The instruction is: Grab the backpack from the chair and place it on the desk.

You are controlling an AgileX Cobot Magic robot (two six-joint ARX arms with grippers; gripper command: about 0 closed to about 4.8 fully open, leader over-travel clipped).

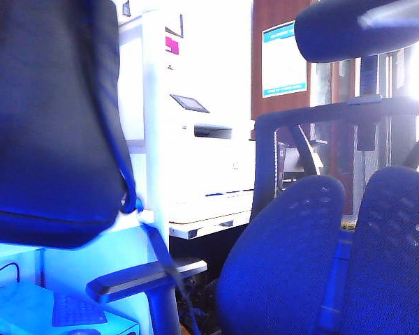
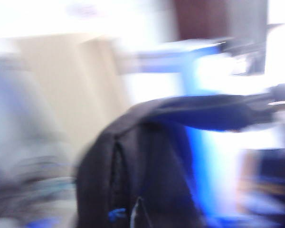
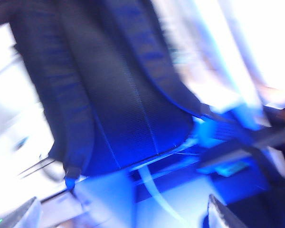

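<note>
Backpack (image 1: 49,118) hangs in the air at upper left of the exterior view, clear of the chair (image 1: 321,258), bottom edge above the desk (image 1: 28,307). Strap (image 1: 160,258) trails down past the armrest (image 1: 143,277). Left gripper not visible; jaws pressed together. Right gripper (image 3: 123,216) spread wide, below the backpack, empty.

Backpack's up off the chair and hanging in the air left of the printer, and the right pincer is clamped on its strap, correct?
Not quite. The backpack does hang clear of the chair, left of the printer, but the right pincer is open and empty below it, as the right wrist view shows.
</note>
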